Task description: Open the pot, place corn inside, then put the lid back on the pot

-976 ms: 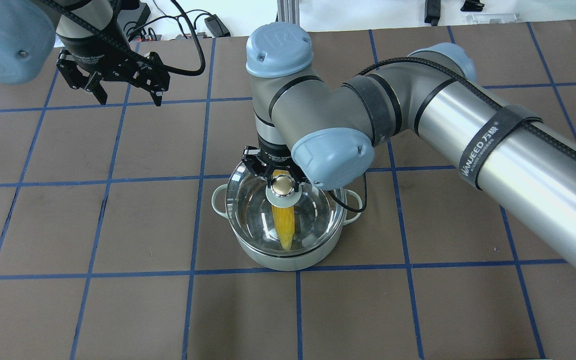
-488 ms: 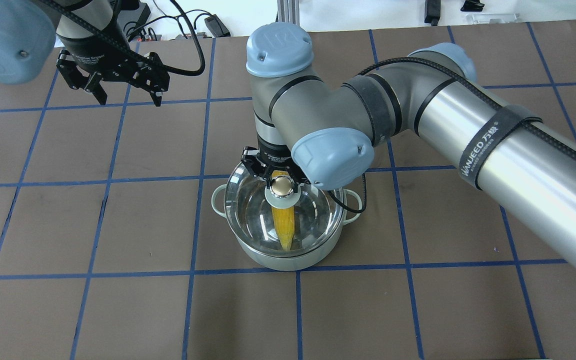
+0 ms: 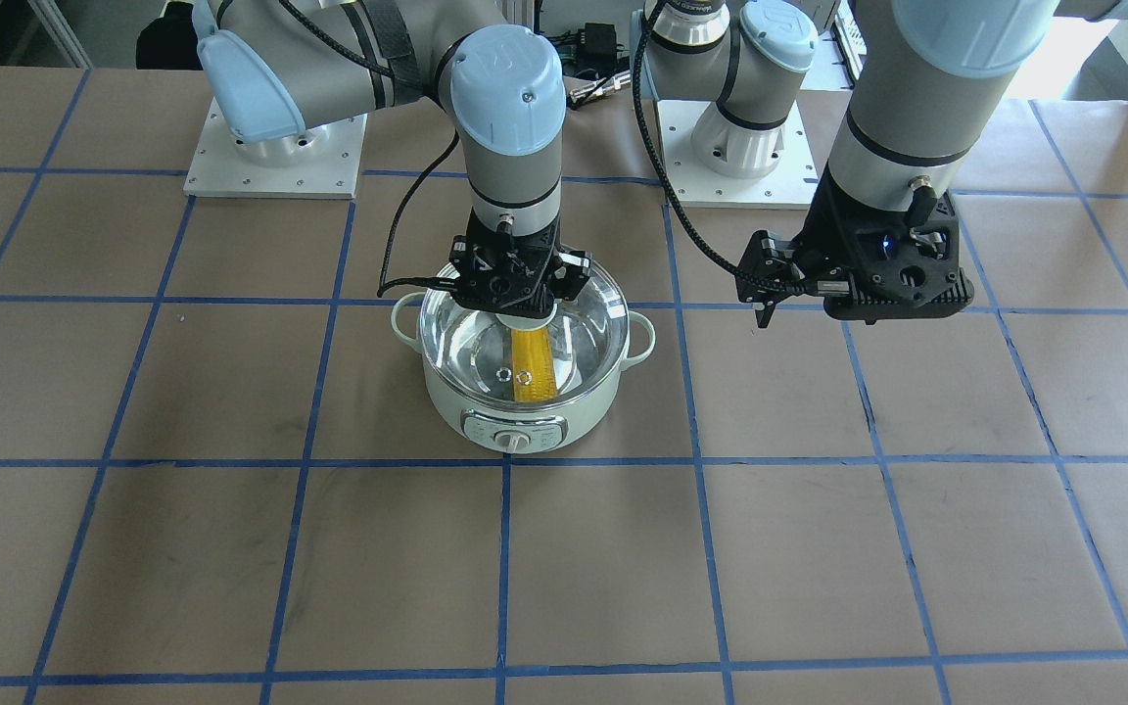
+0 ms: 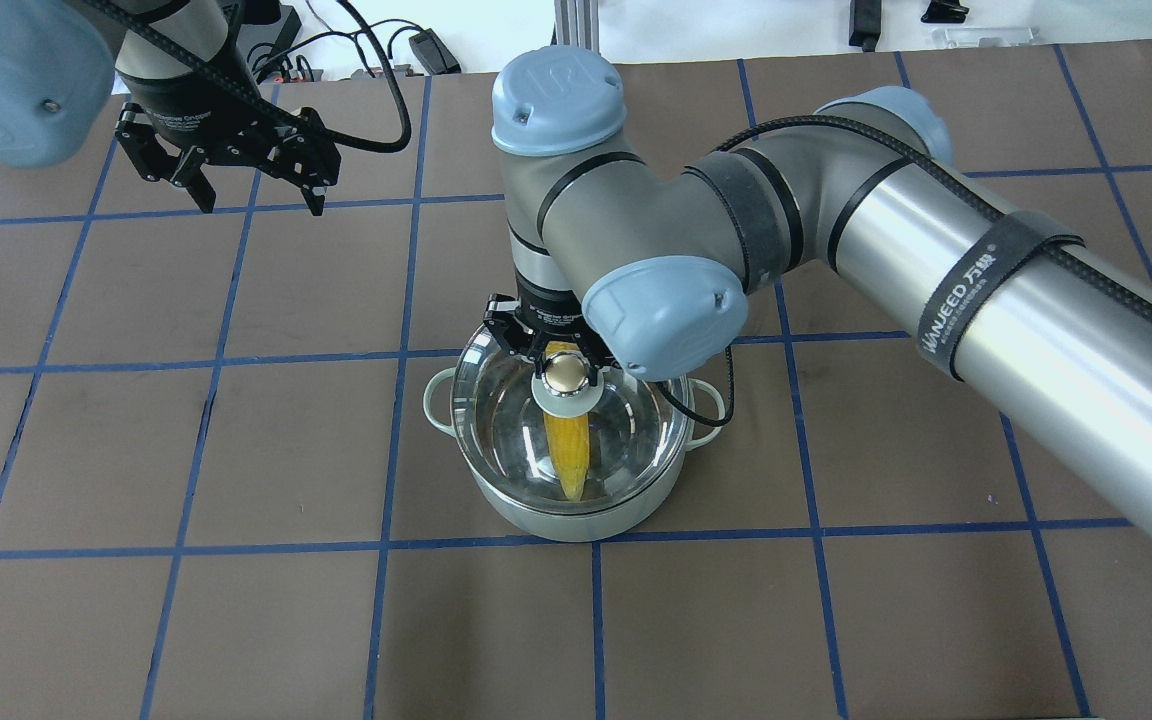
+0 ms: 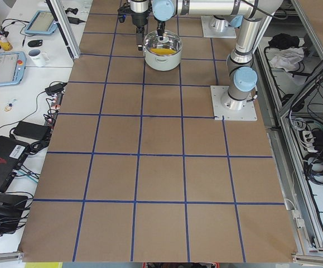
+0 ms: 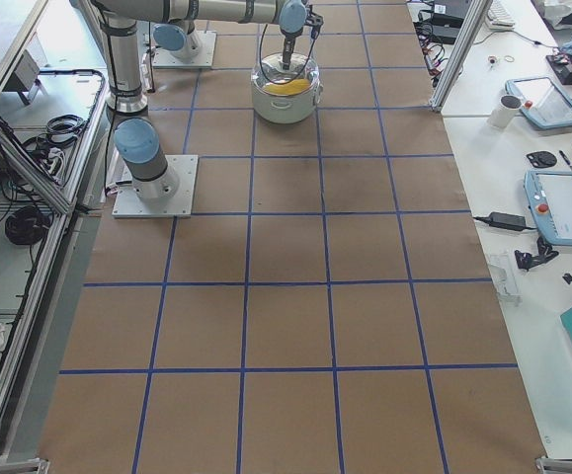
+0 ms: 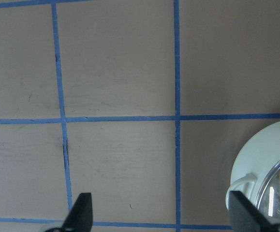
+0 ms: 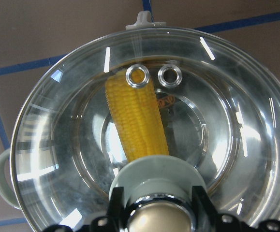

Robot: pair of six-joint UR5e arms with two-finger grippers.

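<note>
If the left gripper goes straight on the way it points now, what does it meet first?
Probably the bare table beside the pot; the left gripper has nothing below it.

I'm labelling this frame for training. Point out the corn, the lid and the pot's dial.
corn (image 8: 137, 118): right wrist view, mid-ear, seen through glass.
lid (image 4: 563, 372): overhead view, metallic button of its knob.
pot (image 3: 517, 443): front-facing view, dial on its control panel.

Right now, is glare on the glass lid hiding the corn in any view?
No. Right wrist view: white light streaks cross the lid, yet the corn reads sharp through the glass. Overhead view: soft reflections only, corn plain. Side views: the pot is too small to judge glare.
</note>
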